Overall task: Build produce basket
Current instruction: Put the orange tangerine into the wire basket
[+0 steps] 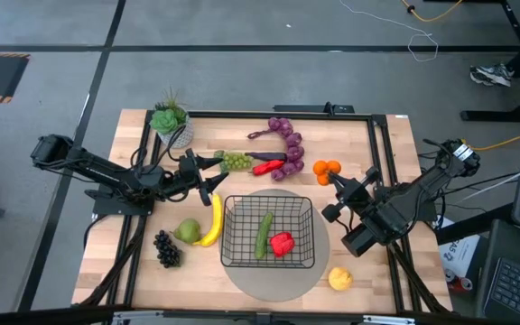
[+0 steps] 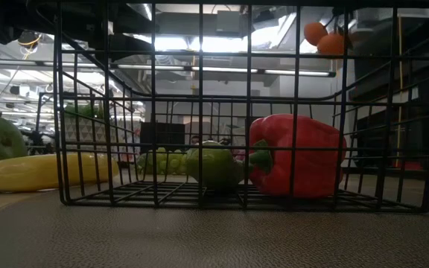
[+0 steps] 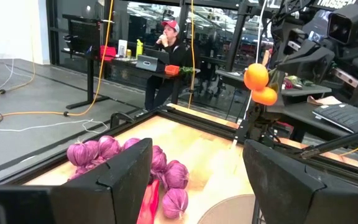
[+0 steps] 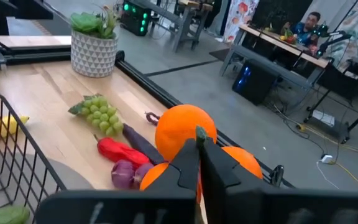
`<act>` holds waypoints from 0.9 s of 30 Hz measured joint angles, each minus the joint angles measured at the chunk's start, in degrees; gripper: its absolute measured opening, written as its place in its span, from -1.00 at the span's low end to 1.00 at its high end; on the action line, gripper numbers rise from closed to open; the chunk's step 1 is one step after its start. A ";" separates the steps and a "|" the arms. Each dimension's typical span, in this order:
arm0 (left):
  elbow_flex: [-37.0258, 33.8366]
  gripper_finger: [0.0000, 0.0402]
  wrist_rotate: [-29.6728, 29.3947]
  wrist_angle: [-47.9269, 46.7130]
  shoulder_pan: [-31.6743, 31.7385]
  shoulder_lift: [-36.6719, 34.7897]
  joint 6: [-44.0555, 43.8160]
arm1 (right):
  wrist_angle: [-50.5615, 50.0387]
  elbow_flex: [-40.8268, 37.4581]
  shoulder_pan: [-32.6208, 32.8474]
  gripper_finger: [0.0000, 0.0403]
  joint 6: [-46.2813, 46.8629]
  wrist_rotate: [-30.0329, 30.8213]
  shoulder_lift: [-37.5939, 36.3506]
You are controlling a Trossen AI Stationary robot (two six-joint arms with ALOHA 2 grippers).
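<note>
The black wire basket (image 1: 269,230) stands on a round mat and holds a green cucumber (image 1: 263,235) and a red pepper (image 1: 282,243). A bunch of oranges (image 1: 327,167) is up in the air right of the basket's far corner, with my right gripper (image 1: 331,179) shut on it. My left gripper (image 1: 213,163) stands open beside the green grapes (image 1: 236,162), with nothing between its fingers. Banana (image 1: 213,219), pear (image 1: 188,231) and dark grapes (image 1: 166,248) lie left of the basket. A lemon (image 1: 339,278) lies at its near right. My right gripper pinches the orange bunch between its two shut fingers, at the small green stem where the oranges meet (image 4: 199,132). The fingers come nearly level from the table's right side. The oranges (image 2: 326,37) hang clear of the table, above the basket's rim height.
Purple onions (image 1: 287,137) and a second red pepper (image 1: 267,167) lie behind the basket. A potted succulent (image 1: 171,122) stands at the far left corner. The round mat (image 1: 273,282) reaches past the basket's near side. People sit at desks beyond the table (image 3: 166,43).
</note>
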 joint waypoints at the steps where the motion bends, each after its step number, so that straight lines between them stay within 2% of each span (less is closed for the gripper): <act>1: 0.00 0.23 0.00 0.02 0.00 0.00 0.00 | 0.27 0.01 0.01 -1.00 0.00 0.41 0.00; 7: 0.00 0.23 0.00 0.02 0.00 0.00 0.01 | 3.10 0.00 0.00 -1.00 0.01 0.27 0.01; 10: 0.01 0.23 0.00 0.01 0.00 0.00 0.02 | 5.31 0.00 0.00 -1.00 -0.03 -2.84 0.02; 13: 0.00 0.23 -0.36 0.02 0.00 0.00 0.02 | 10.15 0.00 -0.06 -1.00 -5.00 -6.72 0.02; 17: 0.00 0.23 -0.48 0.02 0.00 0.00 0.02 | 21.87 0.00 -0.68 -1.00 -19.10 -11.14 0.02; 23: 0.00 0.23 -0.48 0.02 0.00 0.00 0.04 | 42.39 0.00 -3.03 -1.00 -47.30 -18.13 0.02; 27: 0.00 0.23 -0.47 0.02 0.00 0.00 0.04 | 48.21 0.00 -5.15 -1.00 -59.64 -23.48 0.02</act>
